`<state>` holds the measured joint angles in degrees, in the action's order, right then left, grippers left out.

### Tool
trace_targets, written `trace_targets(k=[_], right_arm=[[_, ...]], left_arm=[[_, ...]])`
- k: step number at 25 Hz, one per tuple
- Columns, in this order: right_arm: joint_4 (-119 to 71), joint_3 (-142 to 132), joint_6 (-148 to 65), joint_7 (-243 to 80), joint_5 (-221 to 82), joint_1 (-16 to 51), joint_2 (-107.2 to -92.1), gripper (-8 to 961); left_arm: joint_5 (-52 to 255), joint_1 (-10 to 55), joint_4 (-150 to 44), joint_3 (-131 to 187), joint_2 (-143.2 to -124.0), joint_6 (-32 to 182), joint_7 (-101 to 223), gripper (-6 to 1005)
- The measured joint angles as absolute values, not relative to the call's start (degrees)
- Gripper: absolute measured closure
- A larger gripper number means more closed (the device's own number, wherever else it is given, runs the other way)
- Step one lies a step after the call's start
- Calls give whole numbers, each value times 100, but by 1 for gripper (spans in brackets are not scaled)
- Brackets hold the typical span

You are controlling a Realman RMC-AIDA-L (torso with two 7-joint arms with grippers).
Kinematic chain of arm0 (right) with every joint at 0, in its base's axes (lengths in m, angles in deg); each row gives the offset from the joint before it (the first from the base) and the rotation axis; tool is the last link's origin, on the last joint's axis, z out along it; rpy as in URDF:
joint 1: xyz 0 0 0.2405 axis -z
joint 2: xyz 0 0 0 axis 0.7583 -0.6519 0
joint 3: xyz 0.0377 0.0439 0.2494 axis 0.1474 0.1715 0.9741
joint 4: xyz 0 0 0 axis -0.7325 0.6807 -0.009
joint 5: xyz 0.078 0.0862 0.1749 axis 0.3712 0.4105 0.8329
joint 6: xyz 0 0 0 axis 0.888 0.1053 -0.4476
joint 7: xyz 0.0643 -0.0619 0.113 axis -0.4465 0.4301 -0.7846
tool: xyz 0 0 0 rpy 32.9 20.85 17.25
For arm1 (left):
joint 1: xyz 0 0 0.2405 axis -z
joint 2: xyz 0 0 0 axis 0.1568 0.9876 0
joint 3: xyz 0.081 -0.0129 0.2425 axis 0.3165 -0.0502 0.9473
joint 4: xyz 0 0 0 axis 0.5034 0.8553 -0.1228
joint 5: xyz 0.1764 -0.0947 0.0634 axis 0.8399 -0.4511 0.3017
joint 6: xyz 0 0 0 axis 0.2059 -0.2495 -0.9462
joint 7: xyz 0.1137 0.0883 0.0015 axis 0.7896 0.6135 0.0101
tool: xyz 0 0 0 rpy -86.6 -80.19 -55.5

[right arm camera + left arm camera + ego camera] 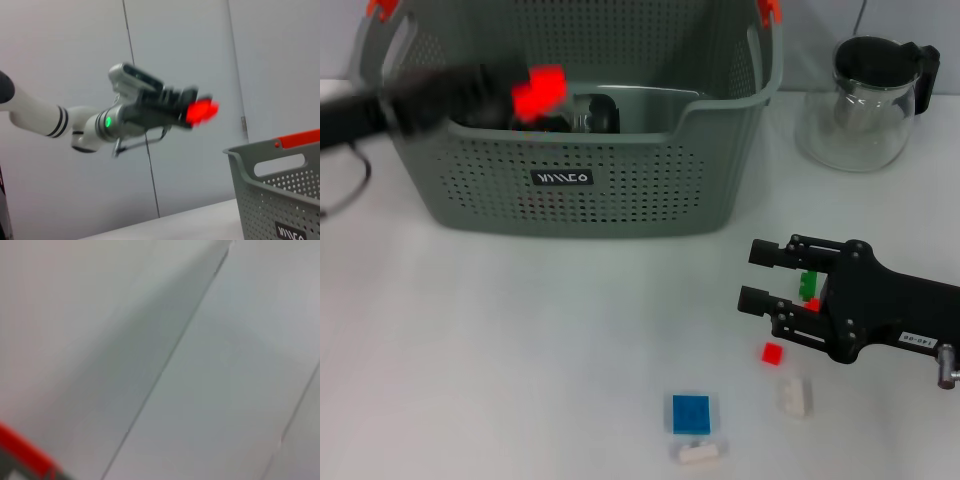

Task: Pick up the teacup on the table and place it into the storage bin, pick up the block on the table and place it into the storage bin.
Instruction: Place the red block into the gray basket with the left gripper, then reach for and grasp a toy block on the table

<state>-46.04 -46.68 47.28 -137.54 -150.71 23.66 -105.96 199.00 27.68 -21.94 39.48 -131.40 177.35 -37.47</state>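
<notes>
The grey-green storage bin (620, 190) stands at the back middle of the table. My left gripper (525, 98) hangs over the bin's left part, blurred, shut on a red block (540, 90). In the right wrist view the same gripper (192, 112) carries the red block (202, 110) above and beside the bin's rim (250, 150). A dark rounded thing (595, 112), the teacup as far as I can tell, lies inside the bin. My right gripper (755, 276) is open low over the table at the right, with nothing in it.
A glass teapot (860, 105) with a black lid stands at the back right. On the table lie a small red block (772, 353), a green block (809, 284) by the right gripper, two white blocks (795, 397) and a blue block (691, 413).
</notes>
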Motion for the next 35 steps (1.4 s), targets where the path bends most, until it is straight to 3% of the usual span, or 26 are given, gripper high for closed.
trace_targets(k=[8,17,24,30,35], right_arm=[[-4611,-4668,4728,-13754,-15071,2348,-10610,390],[-4619,-4668,4737,-13754,-15063,2301,-10620,390],[-4607,-4668,4787,-13754,-15061,2331,-10620,390],[-4595,-4668,4792,-13754,-15060,2345,-10612,389],[-4614,-4668,4792,-13754,-15046,2343,-10621,389]], left_arm=[[19323,3406,-1910,4076,-13007,16652,-4687,760],[19663,3389,-745,6422,-13388,14323,-4597,745],[20681,3166,-27,7195,-13871,12906,-4905,733],[20281,2924,106,6871,-13918,13084,-4897,723],[18588,2304,38,6160,-13917,14226,-4231,715]])
